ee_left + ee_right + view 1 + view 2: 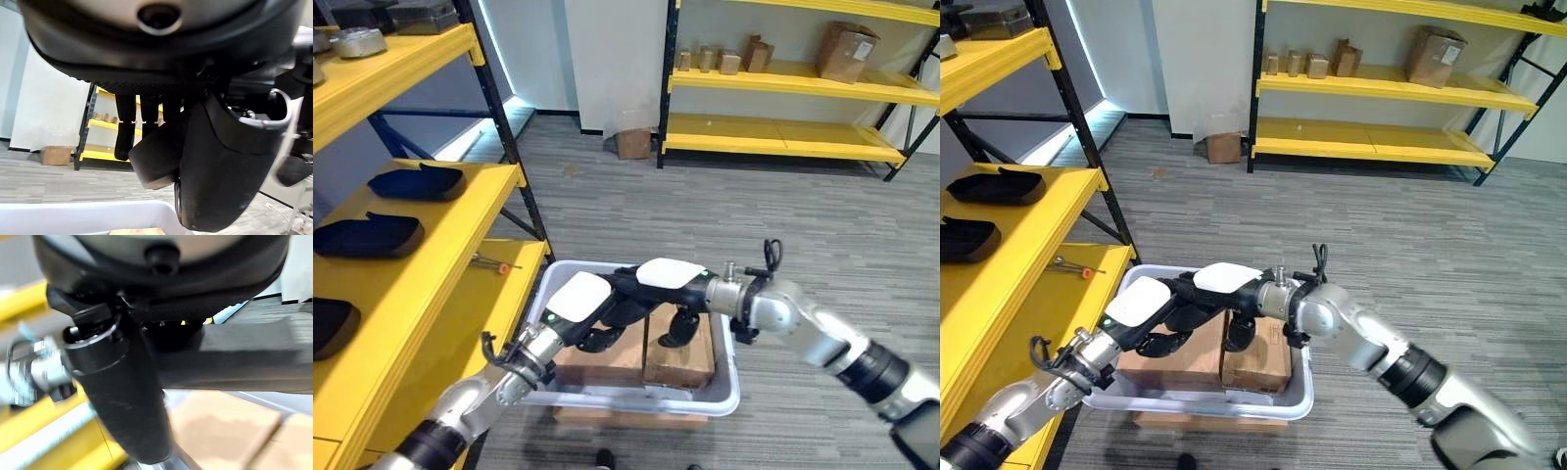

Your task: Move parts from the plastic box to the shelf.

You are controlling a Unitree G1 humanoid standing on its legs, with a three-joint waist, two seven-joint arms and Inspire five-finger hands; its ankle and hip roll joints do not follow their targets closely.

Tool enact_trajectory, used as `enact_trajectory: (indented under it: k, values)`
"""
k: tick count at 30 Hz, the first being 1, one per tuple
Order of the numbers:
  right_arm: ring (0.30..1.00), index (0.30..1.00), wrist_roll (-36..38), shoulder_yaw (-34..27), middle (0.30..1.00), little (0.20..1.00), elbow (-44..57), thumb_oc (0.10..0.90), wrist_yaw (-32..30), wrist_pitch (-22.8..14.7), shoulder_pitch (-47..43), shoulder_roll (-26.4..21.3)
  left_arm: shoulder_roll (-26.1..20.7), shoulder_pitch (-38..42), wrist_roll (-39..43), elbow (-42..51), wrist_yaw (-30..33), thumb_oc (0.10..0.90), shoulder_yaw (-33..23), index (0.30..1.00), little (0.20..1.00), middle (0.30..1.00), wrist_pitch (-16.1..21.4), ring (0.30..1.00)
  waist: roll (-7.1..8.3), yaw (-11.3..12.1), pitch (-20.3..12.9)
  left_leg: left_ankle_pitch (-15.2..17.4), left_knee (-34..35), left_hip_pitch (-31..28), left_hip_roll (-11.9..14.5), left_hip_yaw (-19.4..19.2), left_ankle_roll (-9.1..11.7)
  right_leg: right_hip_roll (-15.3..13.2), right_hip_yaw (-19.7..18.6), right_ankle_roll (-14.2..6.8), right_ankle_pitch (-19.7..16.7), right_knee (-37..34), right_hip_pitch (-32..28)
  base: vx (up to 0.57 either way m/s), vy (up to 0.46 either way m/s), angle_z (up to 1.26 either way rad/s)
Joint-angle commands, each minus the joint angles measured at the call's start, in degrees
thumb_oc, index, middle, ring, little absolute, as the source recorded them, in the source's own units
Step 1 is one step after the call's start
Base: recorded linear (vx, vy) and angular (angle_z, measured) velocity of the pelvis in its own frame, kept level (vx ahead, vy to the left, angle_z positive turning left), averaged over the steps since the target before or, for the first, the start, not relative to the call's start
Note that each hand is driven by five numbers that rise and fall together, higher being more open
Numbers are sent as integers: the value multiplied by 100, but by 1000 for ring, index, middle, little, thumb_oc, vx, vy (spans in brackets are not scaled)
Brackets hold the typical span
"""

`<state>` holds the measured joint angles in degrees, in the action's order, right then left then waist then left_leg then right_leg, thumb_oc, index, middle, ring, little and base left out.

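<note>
Both hands hover over the plastic box (724, 397), which stands on the floor just beside the yellow shelf (431, 294). The left hand (592, 313) and right hand (656, 289) meet above the cardboard packs (677, 360) in the box, with a dark part (215, 166) between them. The left fingers (124, 139) hang fairly straight beside it; whether either hand truly grips it cannot be told. Three dark trays (367, 235) already lie on the shelf, so some transfers look done. This part is lifted, not yet shelved.
</note>
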<state>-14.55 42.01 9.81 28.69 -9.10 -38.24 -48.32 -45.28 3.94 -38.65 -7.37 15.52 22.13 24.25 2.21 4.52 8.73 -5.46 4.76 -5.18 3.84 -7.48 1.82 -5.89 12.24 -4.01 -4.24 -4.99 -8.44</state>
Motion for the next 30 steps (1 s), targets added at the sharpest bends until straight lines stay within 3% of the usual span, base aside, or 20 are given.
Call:
enact_trajectory:
  k: [1,8,11,13,21,25,30]
  values:
    - [1000,1000,122,-35,1000,1000,340,900,177,-462,-638,23,-188,650,502,257,394,400,-654,300,300,300,173,300,149,88,-350,499,12,-229,200,59,100,-255,26,-250,373,312,-15,0,0,0]
    - [1000,1000,405,-416,1000,1000,644,900,-106,-463,-517,-431,-224,399,460,136,386,400,-1002,300,300,300,133,300,197,56,-362,487,15,-223,200,51,112,-248,16,-271,349,313,-3,0,0,1]
    - [1000,1000,468,-890,1000,1000,770,900,-744,-404,-321,-524,-204,274,416,46,318,400,-1117,300,300,300,126,300,183,10,-357,483,11,-233,203,47,111,-243,-22,-282,335,311,1,0,0,0]
    - [1000,1000,723,-1572,1000,1000,812,900,-1531,-377,-61,-380,-174,158,390,-42,340,400,-1154,300,300,300,75,300,122,-70,-348,484,7,-237,202,26,104,-239,-86,-294,322,315,25,-16,33,-3]
    - [1000,1000,956,-2905,1000,1000,1368,900,-2371,121,658,471,72,-110,234,70,447,400,-1278,300,300,300,-146,300,-27,-195,-331,546,-8,-250,169,-46,66,-261,-188,-295,336,310,54,-20,38,-6]
    - [1000,1000,871,-3101,1000,1000,1545,900,-3105,436,893,721,149,-147,165,113,516,400,-1239,300,300,300,-288,300,-81,-237,-321,561,-8,-264,169,-96,62,-273,-217,-295,338,294,52,-3,8,-1]
    - [1000,1000,1130,-3312,1000,1000,1418,900,-4029,1133,1143,1085,104,-200,221,225,587,400,-1265,300,300,300,-388,300,-150,-248,-318,571,-7,-256,168,-104,66,-290,-223,-304,341,295,74,-13,10,-2]
